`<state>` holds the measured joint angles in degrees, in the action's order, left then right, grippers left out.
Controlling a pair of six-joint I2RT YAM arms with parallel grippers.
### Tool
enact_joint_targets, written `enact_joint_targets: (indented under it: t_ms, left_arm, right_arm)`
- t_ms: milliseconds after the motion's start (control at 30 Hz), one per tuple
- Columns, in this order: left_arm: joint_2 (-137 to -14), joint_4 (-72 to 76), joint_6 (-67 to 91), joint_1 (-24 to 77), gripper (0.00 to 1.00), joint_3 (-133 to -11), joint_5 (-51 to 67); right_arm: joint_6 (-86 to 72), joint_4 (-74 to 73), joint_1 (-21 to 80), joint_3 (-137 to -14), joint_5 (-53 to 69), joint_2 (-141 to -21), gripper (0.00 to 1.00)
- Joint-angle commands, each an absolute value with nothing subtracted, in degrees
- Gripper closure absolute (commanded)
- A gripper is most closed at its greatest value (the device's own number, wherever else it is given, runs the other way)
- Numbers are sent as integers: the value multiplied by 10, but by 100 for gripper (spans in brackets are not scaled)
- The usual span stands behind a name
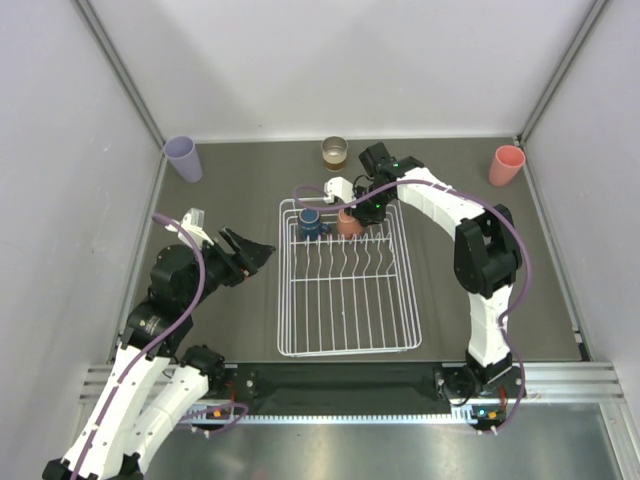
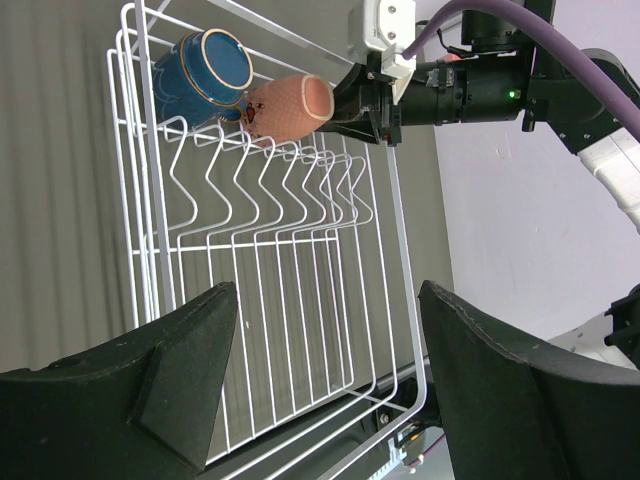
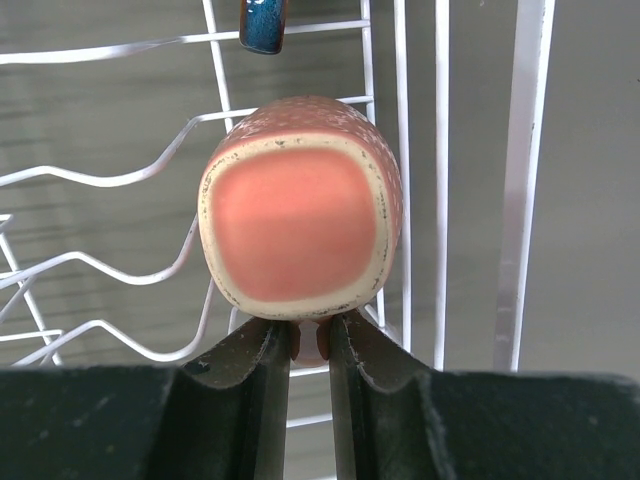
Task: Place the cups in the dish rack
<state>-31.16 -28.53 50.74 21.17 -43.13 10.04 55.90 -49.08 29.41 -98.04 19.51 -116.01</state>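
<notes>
The white wire dish rack (image 1: 350, 351) lies mid-table. At its far end a dark blue mug (image 1: 309, 222) sits beside a terracotta-orange mug (image 1: 349, 222). My right gripper (image 1: 365, 213) is shut on the orange mug's handle. In the right wrist view the mug (image 3: 300, 210) sits upside down in the rack, its handle pinched at the gripper (image 3: 310, 330). My left gripper (image 1: 258, 255) hangs open and empty just left of the rack, and its wrist view shows the rack (image 2: 400, 250), the blue mug (image 2: 205, 75) and the orange mug (image 2: 290, 107). On the table stand a lavender tumbler (image 1: 183, 158), a shiny brownish cup (image 1: 334, 152) and a pink tumbler (image 1: 507, 165).
White walls with metal posts close in the dark table on three sides. The lavender tumbler stands in the far left corner and the pink one in the far right. The right arm arches over the rack's far right corner.
</notes>
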Motion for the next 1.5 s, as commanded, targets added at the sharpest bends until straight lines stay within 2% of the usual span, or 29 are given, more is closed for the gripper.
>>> enact_joint_targets:
  t_ms: [0, 67, 267, 600, 1233, 1467]
  left_arm:
    - [-311, -267, 497, 212, 21, -450, 105]
    - [-312, -267, 497, 212, 21, -450, 105]
    - [-312, -268, 499, 212, 21, -449, 105]
    - [-308, -269, 502, 212, 21, -449, 104]
    - [-256, -315, 535, 212, 21, -438, 98]
    - [-229, -320, 575, 212, 21, -418, 115]
  right_arm:
    - [561, -472, 288, -991, 212, -1159, 83]
    - [560, -471, 287, -989, 210, -1158, 76]
    - [560, -465, 288, -978, 206, -1151, 63]
    - [553, -460, 287, -975, 201, -1130, 57]
    - [508, -439, 317, -941, 166, -1009, 42]
    - [442, -405, 346, -873, 122, -930, 34]
